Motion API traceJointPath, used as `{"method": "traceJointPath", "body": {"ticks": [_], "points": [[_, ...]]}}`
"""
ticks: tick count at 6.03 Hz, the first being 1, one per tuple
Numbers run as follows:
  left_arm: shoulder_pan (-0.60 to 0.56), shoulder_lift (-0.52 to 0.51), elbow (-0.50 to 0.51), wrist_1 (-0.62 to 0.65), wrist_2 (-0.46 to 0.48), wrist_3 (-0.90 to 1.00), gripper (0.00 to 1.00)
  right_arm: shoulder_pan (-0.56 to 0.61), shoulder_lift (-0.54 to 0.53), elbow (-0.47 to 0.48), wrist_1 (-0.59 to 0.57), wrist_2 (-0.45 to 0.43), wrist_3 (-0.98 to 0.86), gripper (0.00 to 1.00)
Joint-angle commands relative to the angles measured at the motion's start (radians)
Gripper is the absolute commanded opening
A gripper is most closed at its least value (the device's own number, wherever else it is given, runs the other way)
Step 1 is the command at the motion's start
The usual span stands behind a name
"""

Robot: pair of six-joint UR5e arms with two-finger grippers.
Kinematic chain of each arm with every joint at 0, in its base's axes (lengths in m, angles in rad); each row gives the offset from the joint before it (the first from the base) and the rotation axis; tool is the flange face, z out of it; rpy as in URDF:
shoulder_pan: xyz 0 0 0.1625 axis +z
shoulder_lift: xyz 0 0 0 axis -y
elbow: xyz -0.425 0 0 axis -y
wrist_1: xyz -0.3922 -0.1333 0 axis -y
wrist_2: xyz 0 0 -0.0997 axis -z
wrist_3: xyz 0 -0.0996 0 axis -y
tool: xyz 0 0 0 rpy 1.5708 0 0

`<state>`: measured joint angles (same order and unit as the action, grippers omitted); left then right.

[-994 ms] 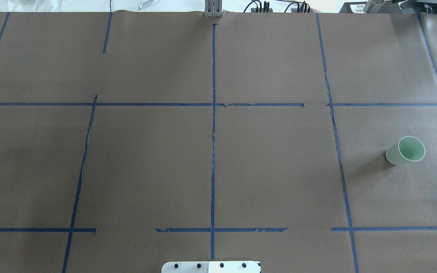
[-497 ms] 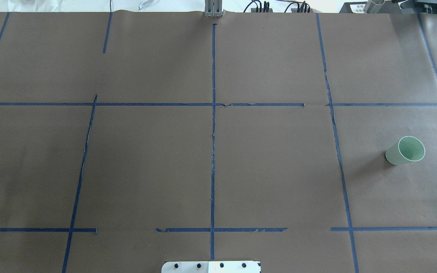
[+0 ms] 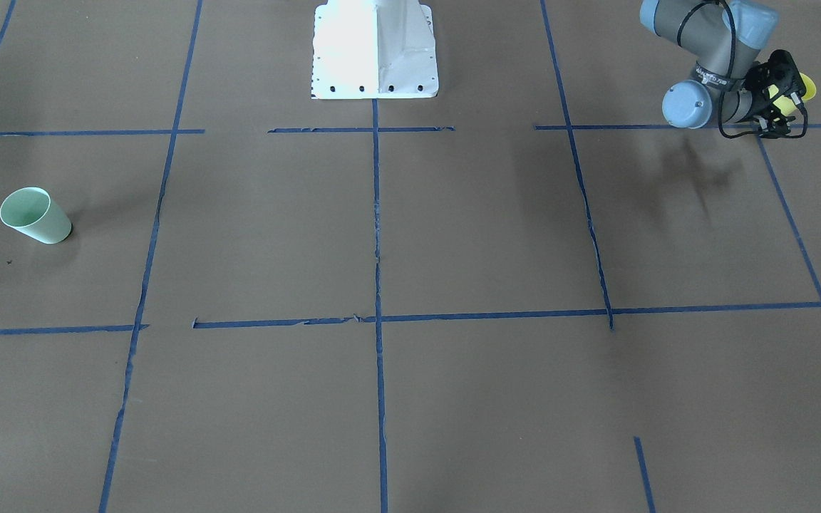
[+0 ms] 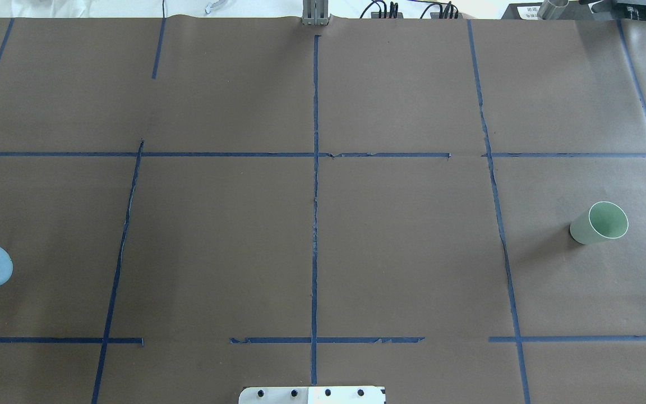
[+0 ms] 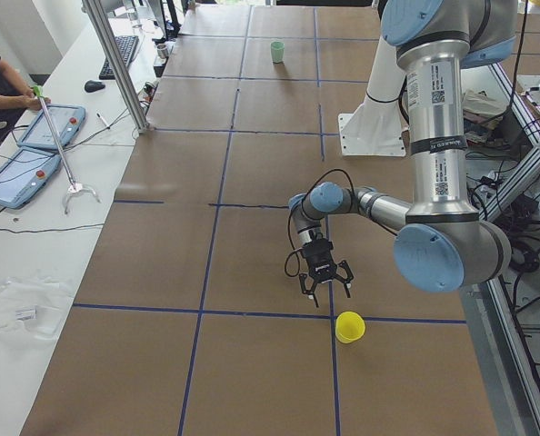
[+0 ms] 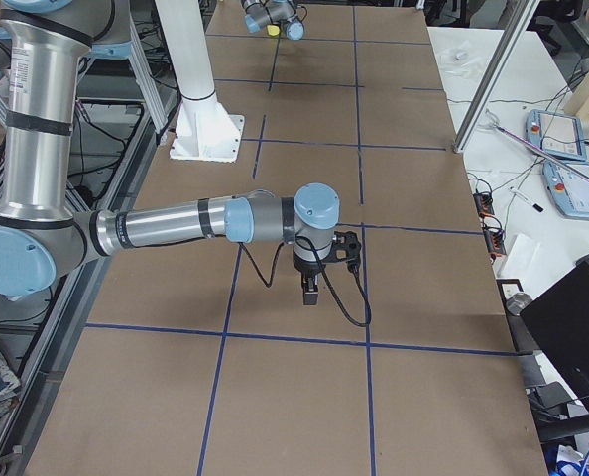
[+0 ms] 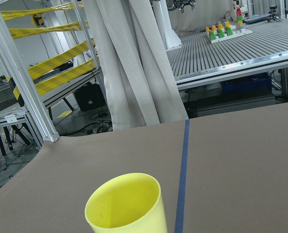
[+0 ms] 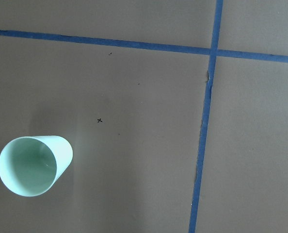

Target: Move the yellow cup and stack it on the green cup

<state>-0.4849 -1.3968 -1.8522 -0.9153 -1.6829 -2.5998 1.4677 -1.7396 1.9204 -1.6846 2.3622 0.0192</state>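
From the front, my left gripper [image 5: 327, 291] hides most of the yellow cup [image 3: 808, 87]; my wrist view cuts off its base. That gripper hangs spread just beside the cup, touching nothing. Whether my right gripper [image 6: 311, 296] is spread, I cannot tell. The green cup [image 3: 34, 216] stands well apart from the yellow.

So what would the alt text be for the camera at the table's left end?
A big robot arm's left gripper hangs near an upright yellow cup on a brown table marked with blue tape. A green cup stands at the far end.
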Motion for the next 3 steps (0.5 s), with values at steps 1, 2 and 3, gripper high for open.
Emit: {"method": "traceJointPath", "body": {"ticks": [1, 2, 3], "points": [[0.037, -0.031, 0.019, 0.004, -0.056, -0.025, 1.0, -0.009, -0.005, 0.0, 0.0, 0.0, 0.001, 1.0], [0.043, -0.033, 0.039, 0.001, -0.058, -0.049, 1.0, -0.009, -0.006, 0.003, 0.002, 0.0, 0.001, 1.0], [0.046, -0.034, 0.06, 0.001, -0.058, -0.055, 1.0, -0.009, -0.008, 0.003, 0.002, 0.0, -0.001, 1.0]]}}
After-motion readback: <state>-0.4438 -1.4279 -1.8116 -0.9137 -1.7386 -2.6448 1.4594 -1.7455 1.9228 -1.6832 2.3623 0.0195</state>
